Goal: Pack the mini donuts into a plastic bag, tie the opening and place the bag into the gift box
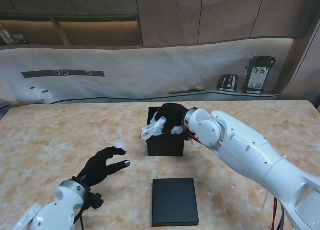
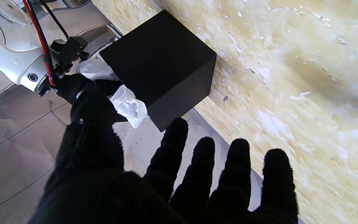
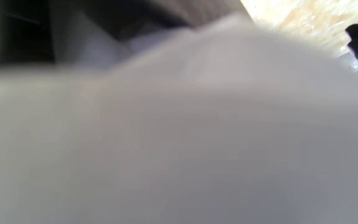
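Blurred white plastic bag (image 3: 179, 140) fills the right wrist view; black-gloved right hand (image 1: 172, 117) clamps it over the open black gift box (image 1: 166, 142), while the left hand (image 1: 102, 166), at the box's eight o'clock, hovers with fingers spread.

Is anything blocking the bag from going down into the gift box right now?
Nothing visible blocks it. The right hand holds the plastic bag at the open top of the gift box; the lid lies flat nearer to me and the left hand is apart.

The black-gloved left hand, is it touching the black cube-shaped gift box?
Apart. In the stand view the left hand hovers with fingers spread over bare marble table, left of the black cube-shaped gift box.
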